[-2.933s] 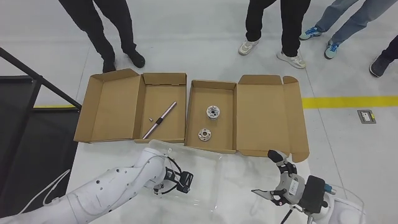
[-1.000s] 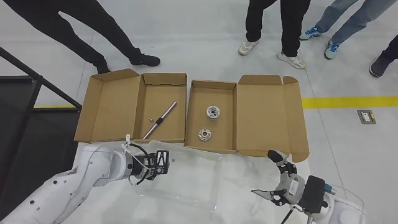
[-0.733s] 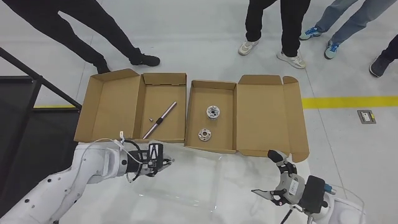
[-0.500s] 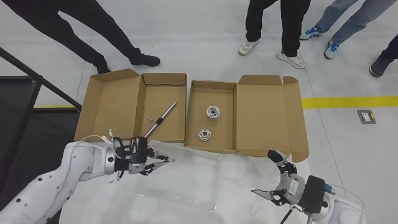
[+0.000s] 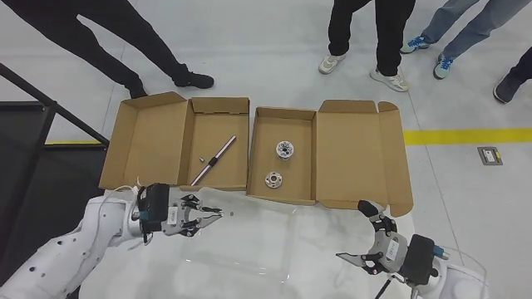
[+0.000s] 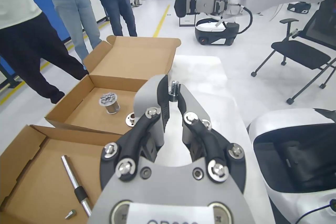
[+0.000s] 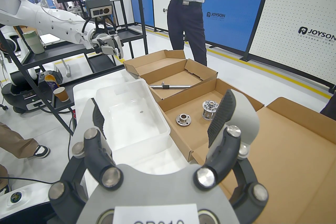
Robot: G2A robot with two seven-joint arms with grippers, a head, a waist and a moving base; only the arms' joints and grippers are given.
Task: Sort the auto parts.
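My left gripper (image 6: 172, 95) is shut on a small threaded bolt (image 6: 174, 86), held upright at its fingertips. In the top view the left gripper (image 5: 208, 214) hovers just in front of the left cardboard box (image 5: 218, 108), over the far left of a clear plastic tray (image 5: 258, 253). That box holds a metal rod (image 5: 214, 159) and a tiny screw (image 5: 202, 159). The right box (image 5: 285, 115) holds two round flanged parts (image 5: 285, 149) (image 5: 274, 179). My right gripper (image 5: 366, 237) stands open and holds nothing, near the table's front right.
Both boxes have their lids (image 5: 357, 154) folded flat outward. Several people stand on the floor beyond the boxes. A black rack (image 5: 33, 116) stands left of the table. In the right wrist view the tray (image 7: 157, 114) holds a small dark speck (image 7: 141, 111).
My left arm has swung left from over the tray's middle to in front of the left box, with its gripper turned to point right. The right arm has not moved.
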